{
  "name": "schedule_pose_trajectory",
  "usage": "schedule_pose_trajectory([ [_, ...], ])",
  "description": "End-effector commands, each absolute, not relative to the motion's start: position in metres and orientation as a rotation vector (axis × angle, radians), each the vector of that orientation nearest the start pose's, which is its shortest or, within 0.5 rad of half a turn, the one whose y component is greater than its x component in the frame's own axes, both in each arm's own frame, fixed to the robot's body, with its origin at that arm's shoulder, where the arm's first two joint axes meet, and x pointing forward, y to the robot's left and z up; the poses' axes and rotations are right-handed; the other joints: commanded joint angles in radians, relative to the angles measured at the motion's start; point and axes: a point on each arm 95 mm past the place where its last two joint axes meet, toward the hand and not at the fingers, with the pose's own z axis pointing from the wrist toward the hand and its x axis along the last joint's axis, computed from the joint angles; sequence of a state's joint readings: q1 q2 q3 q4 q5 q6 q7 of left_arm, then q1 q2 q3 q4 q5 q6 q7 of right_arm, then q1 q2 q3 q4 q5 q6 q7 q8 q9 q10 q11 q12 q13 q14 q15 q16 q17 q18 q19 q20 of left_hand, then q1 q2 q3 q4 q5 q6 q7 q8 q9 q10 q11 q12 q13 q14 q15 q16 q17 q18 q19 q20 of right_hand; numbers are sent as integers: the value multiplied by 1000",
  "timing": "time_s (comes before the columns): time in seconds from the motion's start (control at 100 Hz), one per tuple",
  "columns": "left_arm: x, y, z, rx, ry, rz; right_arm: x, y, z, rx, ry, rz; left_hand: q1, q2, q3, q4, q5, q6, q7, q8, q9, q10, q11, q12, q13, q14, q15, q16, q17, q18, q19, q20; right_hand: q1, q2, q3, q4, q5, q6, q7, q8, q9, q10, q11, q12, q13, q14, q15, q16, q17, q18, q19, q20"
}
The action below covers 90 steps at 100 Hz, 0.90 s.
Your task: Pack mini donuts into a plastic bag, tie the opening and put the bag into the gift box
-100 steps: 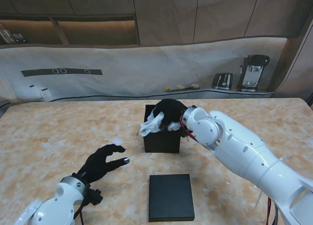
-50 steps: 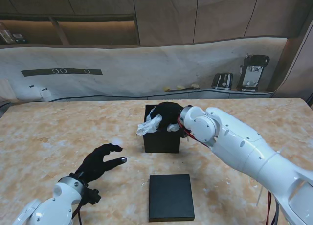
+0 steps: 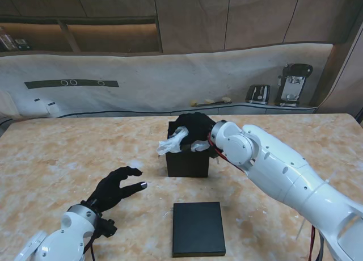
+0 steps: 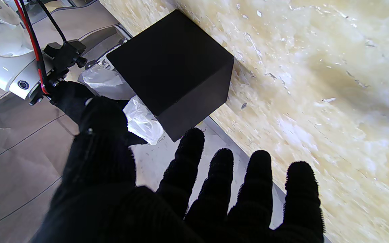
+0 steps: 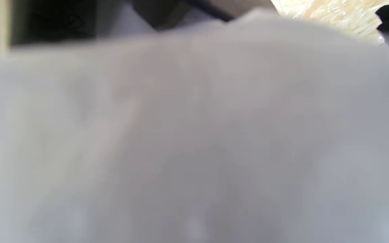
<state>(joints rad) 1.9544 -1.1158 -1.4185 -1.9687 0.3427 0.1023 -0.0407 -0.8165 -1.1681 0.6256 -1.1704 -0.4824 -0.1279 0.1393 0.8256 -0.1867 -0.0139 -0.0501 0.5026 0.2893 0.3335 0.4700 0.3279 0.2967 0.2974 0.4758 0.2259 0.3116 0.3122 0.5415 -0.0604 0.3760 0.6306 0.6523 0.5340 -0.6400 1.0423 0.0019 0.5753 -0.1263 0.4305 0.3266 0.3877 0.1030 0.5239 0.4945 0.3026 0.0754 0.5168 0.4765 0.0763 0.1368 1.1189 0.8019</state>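
- Black-gloved right hand (image 3: 194, 130) at crinkled clear plastic bag (image 3: 173, 140), fingers opening, hovering at the opening of the black square gift box (image 3: 188, 159).
- Bag filling the right wrist view as a pale blur (image 5: 194, 135).
- Black-gloved left hand (image 3: 117, 189) resting spread, holding nothing, near the marbled beige table (image 3: 68, 153).
- Flat black square lid (image 3: 198, 228) lying nearer to me than the box.

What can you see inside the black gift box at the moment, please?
The plastic bag sticks out of the gift box, under the right hand. The box's interior, and any donuts, are hidden.
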Motion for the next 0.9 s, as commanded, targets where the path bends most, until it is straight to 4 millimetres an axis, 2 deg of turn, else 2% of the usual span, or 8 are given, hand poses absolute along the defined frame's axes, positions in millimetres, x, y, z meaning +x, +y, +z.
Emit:
schedule_pose_trajectory([
  [0.0, 307, 10, -305, -1979, 1047, -1805, 526, 122, -254, 1179, 1880, 1715, 3, 27, -15, 16, 6, -15, -31, -11, -22, -21, 6, -8, -14, -16, -15, -16, -13, -4, -10, 14, -60, -27, -23, 40, -54, -27, -27, -34, -56, 8, -55, -55, -47, -22, -73, -52, -50, 28, -87, -42],
  [0.21, 307, 9, -305, -1978, 1046, -1805, 522, 118, -248, 1222, 1868, 1724, 7, 28, -15, 16, 9, -14, -30, -11, -23, -21, 6, -8, -14, -17, -14, -15, -10, -4, -13, 12, -186, 4, -131, 65, -141, -37, -81, -96, -116, 11, -158, -160, -103, -26, -220, -145, -121, 64, -323, -131],
  [0.4, 307, 8, -305, -1978, 1046, -1811, 519, 116, -241, 1253, 1807, 1770, 9, 30, -15, 16, 6, -14, -30, -12, -24, -20, 7, -7, -14, -18, -13, -15, -10, -4, -10, 13, -251, 71, -270, 7, -198, -68, -101, -157, -141, 11, -223, -291, -100, -9, -304, -215, -107, 111, -590, -262],
  [0.59, 307, 8, -305, -1975, 1047, -1816, 514, 113, -229, 1275, 1708, 1827, 8, 30, -15, 16, 5, -15, -29, -11, -23, -18, 8, -7, -15, -19, -13, -15, -9, -5, -9, 14, -266, 115, -335, -17, -253, -61, -87, -194, -161, 20, -227, -306, -104, 2, -321, -233, -102, 120, -731, -344],
  [0.71, 306, 7, -305, -1975, 1046, -1820, 510, 107, -220, 1252, 1667, 1843, 7, 31, -15, 16, 4, -16, -29, -11, -25, -20, 8, -7, -16, -19, -13, -16, -8, -5, -8, 14, -269, 132, -347, -16, -261, -8, -76, -195, -132, 32, -206, -298, -87, 0, -308, -229, -70, 110, -736, -346],
  [0.77, 306, 7, -306, -1976, 1045, -1822, 505, 103, -217, 1263, 1630, 1863, 7, 32, -15, 16, 2, -17, -29, -11, -24, -19, 8, -7, -16, -19, -13, -16, -9, -5, -8, 14, -246, 123, -349, -10, -215, 20, -21, -151, -90, 44, -148, -265, -55, 3, -269, -210, -27, 114, -717, -337],
  [0.84, 306, 6, -306, -1976, 1043, -1825, 501, 99, -213, 1249, 1546, 1900, 7, 30, -16, 16, 3, -17, -28, -11, -24, -20, 8, -8, -16, -18, -12, -16, -8, -5, -7, 14, -141, 54, -333, 10, -104, 104, 44, -50, 0, 61, -39, -173, 45, 24, -156, -144, 95, 149, -582, -298],
  [0.89, 306, 6, -306, -1976, 1042, -1827, 498, 93, -211, 1228, 1508, 1914, 7, 31, -16, 16, 1, -18, -28, -12, -27, -20, 7, -8, -16, -18, -12, -16, -9, -6, -7, 14, -104, 3, -283, 28, -22, 117, 80, 17, 55, 55, 15, -113, 100, 30, -73, -94, 155, 164, -445, -277],
])
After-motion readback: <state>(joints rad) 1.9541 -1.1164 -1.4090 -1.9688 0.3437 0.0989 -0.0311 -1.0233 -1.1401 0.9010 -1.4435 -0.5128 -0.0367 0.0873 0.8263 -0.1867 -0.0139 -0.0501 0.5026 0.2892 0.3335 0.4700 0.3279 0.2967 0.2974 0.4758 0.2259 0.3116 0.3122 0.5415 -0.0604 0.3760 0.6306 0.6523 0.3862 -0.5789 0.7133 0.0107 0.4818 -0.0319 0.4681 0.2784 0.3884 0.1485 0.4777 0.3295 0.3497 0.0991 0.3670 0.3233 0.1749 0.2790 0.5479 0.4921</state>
